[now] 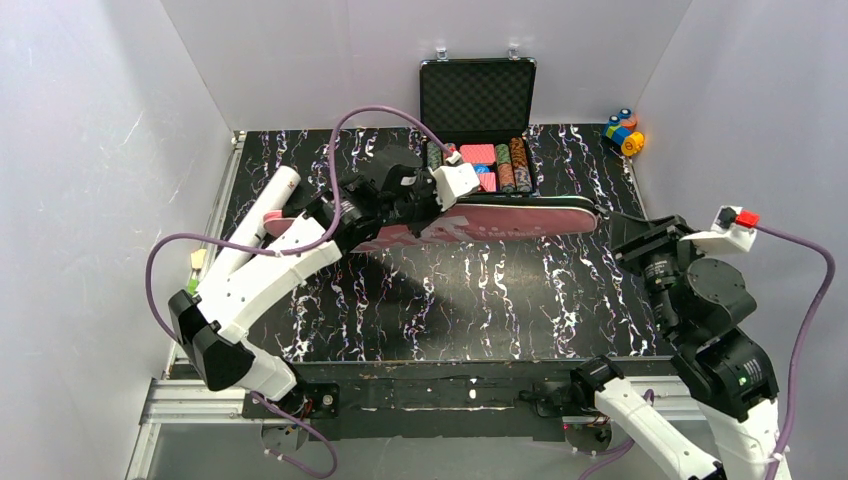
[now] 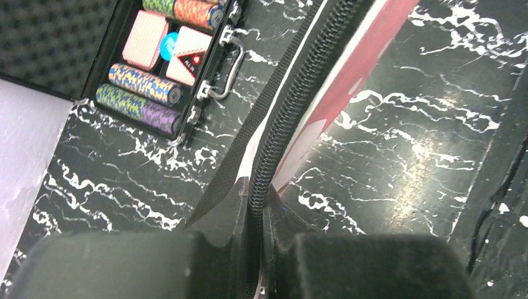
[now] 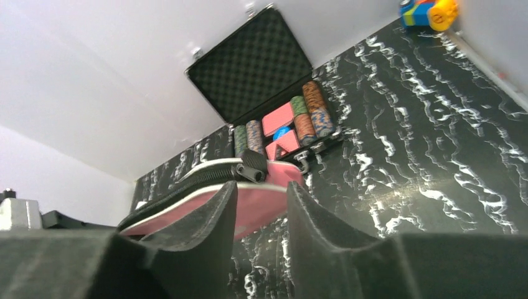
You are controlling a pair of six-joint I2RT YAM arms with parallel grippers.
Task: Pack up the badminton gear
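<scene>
The pink racket-shaped bag (image 1: 520,218) hangs tilted above the black table, running from the left arm to the right of centre. My left gripper (image 1: 452,190) is shut on its black zipper edge (image 2: 292,93), with the zipper pinched between the fingers (image 2: 227,205). My right gripper (image 3: 261,190) is open just off the bag's wide end (image 3: 261,202), nothing between its jaws. The zipper pull (image 3: 252,170) lies at that end. A long white tube (image 1: 280,187) lies at the table's left edge, partly under the left arm.
An open black case of poker chips (image 1: 478,150) stands at the back centre, right behind the bag. Small colourful toy blocks (image 1: 624,132) sit in the back right corner. White walls close in the table on three sides.
</scene>
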